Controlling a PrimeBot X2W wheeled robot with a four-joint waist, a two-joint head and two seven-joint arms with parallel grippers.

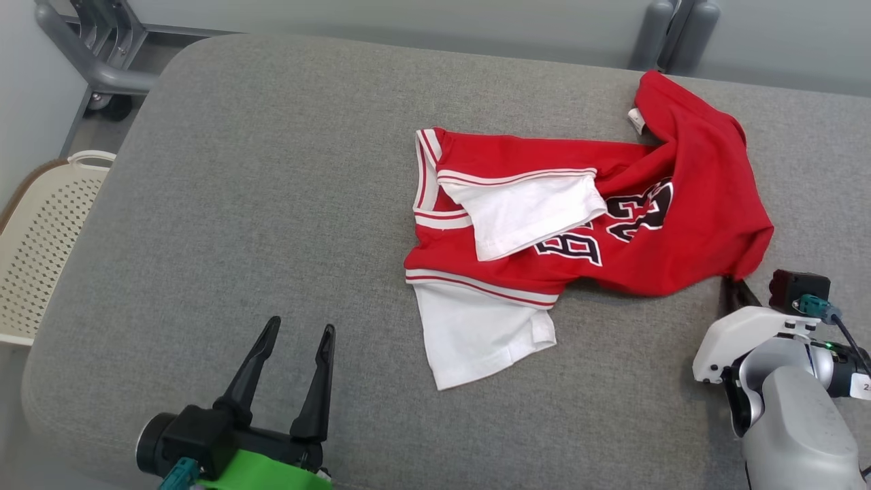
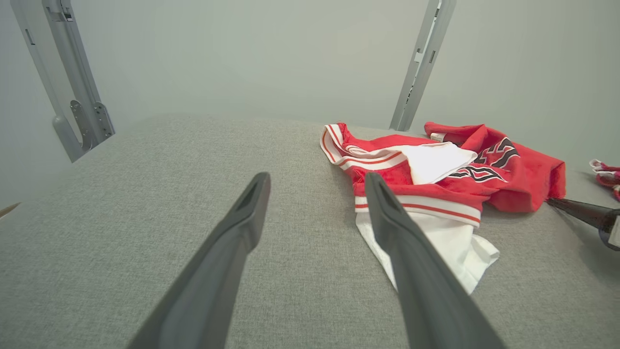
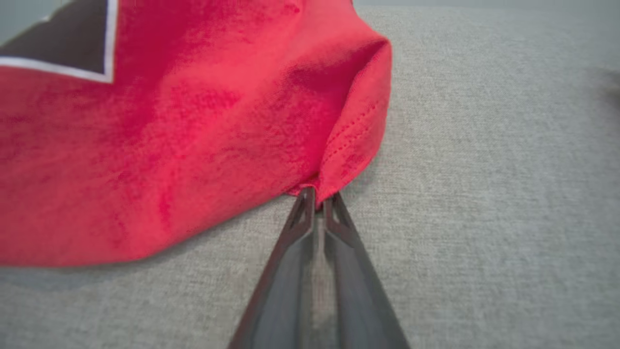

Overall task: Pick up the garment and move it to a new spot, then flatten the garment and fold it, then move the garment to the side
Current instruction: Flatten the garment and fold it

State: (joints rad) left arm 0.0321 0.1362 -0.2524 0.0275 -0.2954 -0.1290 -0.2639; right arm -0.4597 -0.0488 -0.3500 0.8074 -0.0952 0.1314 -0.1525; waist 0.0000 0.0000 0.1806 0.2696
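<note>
Red jersey fabric with white sleeves and black, white-edged numerals (image 1: 639, 211): the garment (image 1: 701, 224) lies crumpled on the right half of a grey upholstered surface (image 1: 272, 204). Its red body is bunched toward the far right edge. One white sleeve (image 1: 531, 214) is folded back across the chest and the other (image 1: 476, 333) is spread toward the near side. A small white label (image 1: 636, 120) shows at the far end.

At the garment's near right corner the right gripper (image 3: 317, 196) has its two dark fingers pressed together on the stitched red hem, pinching a fold of cloth just off the surface. In the head view those fingers (image 1: 738, 292) run in under the red edge, ahead of the pale forearm.

The left gripper (image 1: 301, 325) stands at the near left, well apart from the garment. Its fingers are spread wide over bare grey cloth with nothing between them.

Beyond the surface's left edge sits a cream perforated basket (image 1: 47, 231). Grey metal frame legs (image 1: 88, 54) stand behind it against a pale wall.
</note>
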